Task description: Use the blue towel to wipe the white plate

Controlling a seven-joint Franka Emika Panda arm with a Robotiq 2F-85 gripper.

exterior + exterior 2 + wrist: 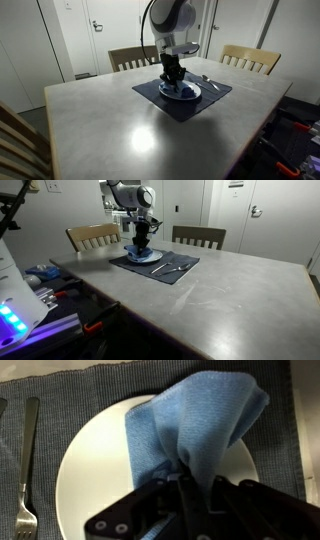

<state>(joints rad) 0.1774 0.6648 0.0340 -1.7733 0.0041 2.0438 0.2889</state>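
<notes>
on table (100, 125) plate (88, 475), tool (191, 486) pinches towel (205, 420)

Light comes from above. In one exterior view it leaves a pale shiny patch on the gray table (135, 138), and the small pictures look soft and a bit grainy. The low corner of an exterior view is dark, with a blue glow (12, 320) in it. The wrist view is bright: the plate (85, 470) looks nearly washed out, the towel (195, 425) is clear, and the gripper (190, 488), up close, is dark and blurry.
</notes>
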